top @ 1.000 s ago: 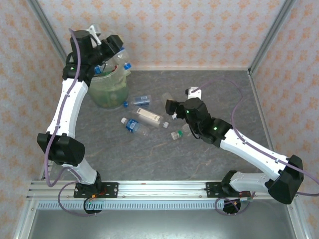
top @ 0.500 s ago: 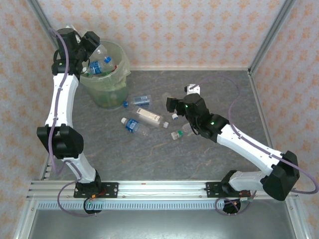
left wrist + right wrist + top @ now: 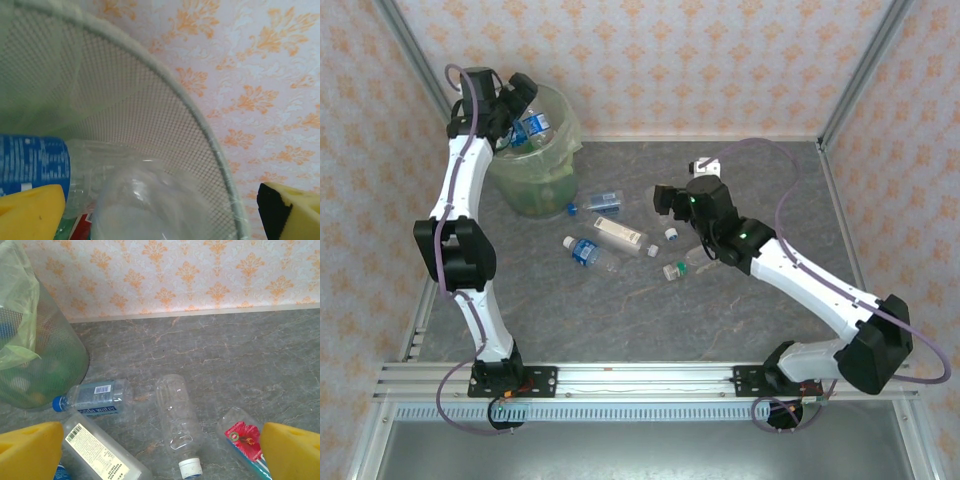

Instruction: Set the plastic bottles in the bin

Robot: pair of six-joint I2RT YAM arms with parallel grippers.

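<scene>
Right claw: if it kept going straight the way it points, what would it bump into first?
Probably the patterned back wall, straight ahead of the right claw and its open fingers. Depth is hard to judge, so it might touch the table beside it instead.

The round translucent pale-green plastic bin (image 3: 542,188) stands far left on the grey stone-patterned table (image 3: 650,320), a clear blue-labelled plastic bottle (image 3: 531,128) lying in its mouth. Right of it (mid-table) lie a clear blue-capped bottle (image 3: 598,202) just beside the bin, a flat-sided white-labelled clear bottle (image 3: 618,236) nearer, and a clear green-capped bottle (image 3: 677,268) further right.
</scene>
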